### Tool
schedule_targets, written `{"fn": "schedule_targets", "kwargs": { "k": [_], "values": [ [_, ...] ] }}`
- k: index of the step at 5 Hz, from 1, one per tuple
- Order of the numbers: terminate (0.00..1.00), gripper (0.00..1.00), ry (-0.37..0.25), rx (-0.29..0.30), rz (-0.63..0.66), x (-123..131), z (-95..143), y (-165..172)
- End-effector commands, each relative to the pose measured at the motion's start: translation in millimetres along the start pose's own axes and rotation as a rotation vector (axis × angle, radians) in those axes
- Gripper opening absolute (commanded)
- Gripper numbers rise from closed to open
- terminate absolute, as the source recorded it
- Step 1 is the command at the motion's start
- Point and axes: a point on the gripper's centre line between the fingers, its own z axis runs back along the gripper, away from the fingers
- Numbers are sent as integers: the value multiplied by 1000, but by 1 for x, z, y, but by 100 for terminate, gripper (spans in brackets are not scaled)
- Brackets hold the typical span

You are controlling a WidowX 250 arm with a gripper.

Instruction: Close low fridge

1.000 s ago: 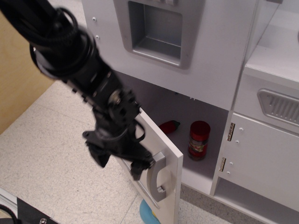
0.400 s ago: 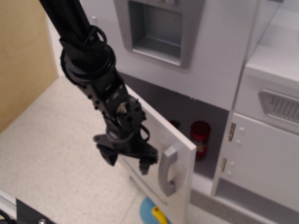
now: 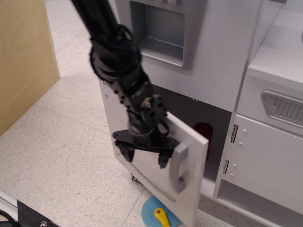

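The low fridge (image 3: pixel 208 113) is the white compartment under the panel with the grey recessed dispenser. Its tall white door (image 3: pixel 189 189) stands partly open, swung most of the way toward the opening, with its grey bar handle (image 3: pixel 179 163) facing me. A red jar (image 3: pixel 203 132) shows inside through the remaining gap. My black gripper (image 3: pixel 144 156) is open, with nothing between its fingers, and is against the outer face of the door just left of the handle.
A wooden panel (image 3: pixel 23 61) stands at the left. A blue disc with a yellow piece (image 3: pixel 158 213) lies on the speckled floor below the door. A smaller white cabinet door (image 3: pixel 265 161) with two hinges and a ribbed grey panel (image 3: pixel 284 106) are at the right.
The arm has moved right and the door has swung with it toward the fridge opening. The gap has narrowed, hiding the red item on the fridge floor and most of the jar.
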Motion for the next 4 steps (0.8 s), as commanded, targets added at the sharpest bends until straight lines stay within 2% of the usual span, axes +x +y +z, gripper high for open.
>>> {"fn": "schedule_targets", "kwargs": {
  "k": [1,3,4],
  "values": [
    [0,100,-40,-10,79,37,-5,-28],
    [0,100,-56,-18,138,62,-8,-38],
    [0,100,-34,-18,63,38,7,-23]
  ]
}}
